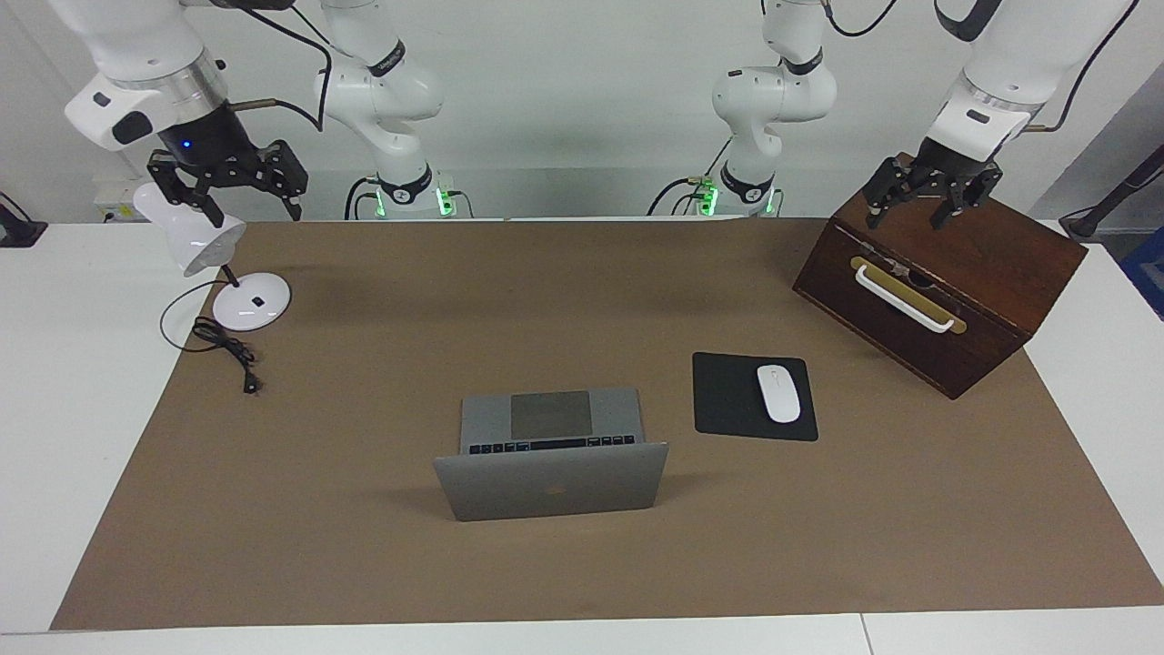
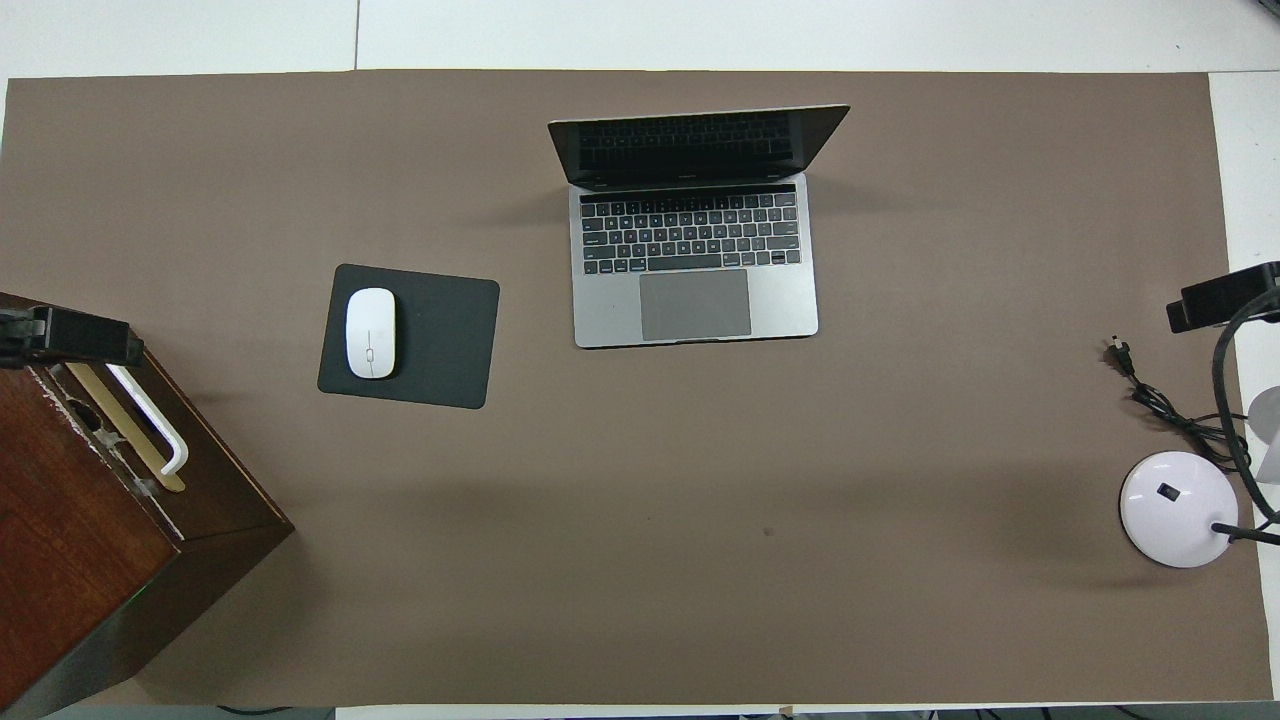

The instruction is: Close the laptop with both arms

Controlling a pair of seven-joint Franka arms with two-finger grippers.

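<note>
The silver-grey laptop stands open on the brown mat, its lid upright with the logo side away from the robots. Its black keys and grey trackpad show in the overhead view. My left gripper hangs open and empty over the top of the wooden box, well away from the laptop; its tip shows in the overhead view. My right gripper hangs open and empty just above the white lamp head, also well away from the laptop; its tip shows at the edge of the overhead view.
A black mouse pad with a white mouse lies beside the laptop toward the left arm's end. A dark wooden box with a white handle stands at that end. A white desk lamp with a black cord stands at the right arm's end.
</note>
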